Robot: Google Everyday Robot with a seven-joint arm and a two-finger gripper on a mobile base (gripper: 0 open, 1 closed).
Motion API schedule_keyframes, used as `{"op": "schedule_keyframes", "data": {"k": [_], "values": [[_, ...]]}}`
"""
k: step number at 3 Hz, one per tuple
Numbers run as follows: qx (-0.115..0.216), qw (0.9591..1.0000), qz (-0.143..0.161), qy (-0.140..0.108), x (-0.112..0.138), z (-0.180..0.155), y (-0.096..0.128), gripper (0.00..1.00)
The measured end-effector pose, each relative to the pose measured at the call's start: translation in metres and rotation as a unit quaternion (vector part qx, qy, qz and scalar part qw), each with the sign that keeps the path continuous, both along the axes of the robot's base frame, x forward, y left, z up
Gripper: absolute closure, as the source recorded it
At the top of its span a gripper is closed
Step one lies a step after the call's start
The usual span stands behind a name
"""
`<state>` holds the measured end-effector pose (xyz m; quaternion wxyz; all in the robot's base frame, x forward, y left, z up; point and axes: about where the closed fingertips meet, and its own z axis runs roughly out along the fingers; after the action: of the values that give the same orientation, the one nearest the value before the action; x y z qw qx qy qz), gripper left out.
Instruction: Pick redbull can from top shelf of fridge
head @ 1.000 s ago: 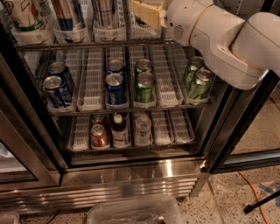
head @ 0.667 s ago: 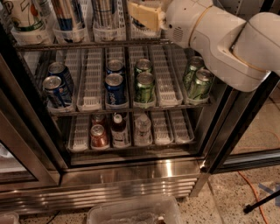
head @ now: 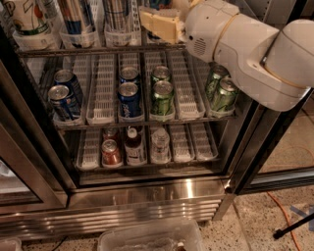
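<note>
The fridge (head: 147, 195) stands open in front of me, with its steel base panel low down. The top shelf (head: 98, 50) runs along the upper edge of the view behind a thin metal rail. Only the lower parts of two tall blue-and-silver striped cans show there: one redbull can (head: 78, 18) on the left and a similar can (head: 117, 13) beside it. My gripper (head: 157, 25), tan-coloured on a bulky white arm (head: 235, 46), is at the top shelf front, just right of these cans and apart from them.
A white patterned cup (head: 24, 19) stands at the shelf's left. The middle rack holds short blue cans (head: 128, 100) and green cans (head: 162, 98). The lower rack holds small bottles (head: 133, 146). A clear bin (head: 147, 238) and an orange cable (head: 282, 211) lie on the floor.
The gripper has shifted a little to the left along the top shelf front, closer to the tall cans. The cans have not moved.
</note>
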<state>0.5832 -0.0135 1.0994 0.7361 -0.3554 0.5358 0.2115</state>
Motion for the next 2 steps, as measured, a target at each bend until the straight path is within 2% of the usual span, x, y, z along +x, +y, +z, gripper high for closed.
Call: {"op": "schedule_keyframes", "data": {"k": [2], "values": [[-0.010, 0.9998, 0.014, 0.013, -0.026, -0.010, 0.005, 1.00]]}}
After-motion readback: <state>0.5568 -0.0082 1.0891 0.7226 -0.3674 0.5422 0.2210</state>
